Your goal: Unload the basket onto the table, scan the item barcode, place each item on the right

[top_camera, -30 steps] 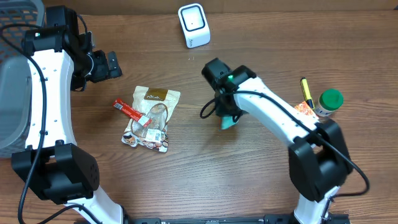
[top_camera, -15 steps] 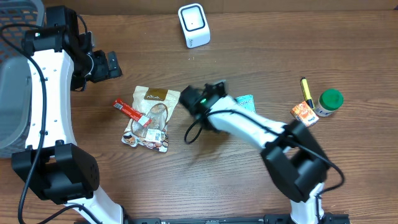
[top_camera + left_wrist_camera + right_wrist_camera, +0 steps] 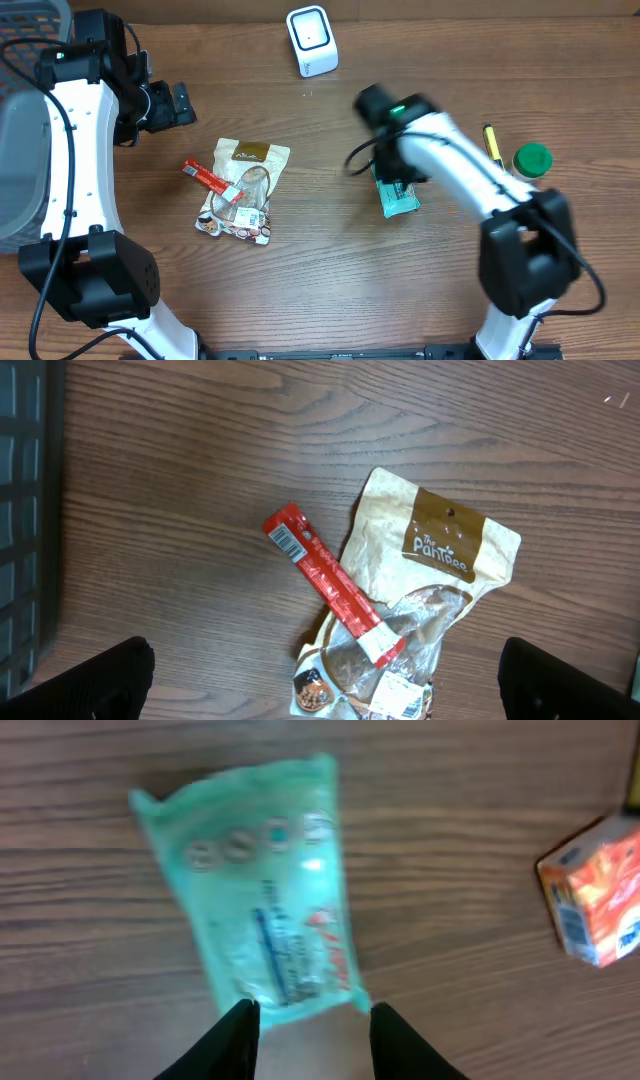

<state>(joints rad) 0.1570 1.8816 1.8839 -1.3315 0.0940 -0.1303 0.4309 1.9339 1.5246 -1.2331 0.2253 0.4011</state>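
Teal packet (image 3: 265, 890) lies flat, long axis running away from right gripper (image 3: 312, 1035), far end canted left. Its jaws stand part-open, gripping nothing; left gripper (image 3: 178, 104) wide open, empty.

Table (image 3: 330, 290): brown wood-grain top.
Back edge: white scanner (image 3: 312, 40), standing.
Left of centre: tan snack pouch (image 3: 243, 190) lying flat; red stick packet (image 3: 210, 180) half on the pouch, half on the wood.
Right of centre: teal packet (image 3: 398, 197), flat.
Far right: orange box (image 3: 592, 905), yellow pen (image 3: 492, 148), green-capped bottle (image 3: 530, 163), close together.

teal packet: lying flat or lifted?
Lying flat: the teal packet rests on the table, right gripper fingers parted at its end.
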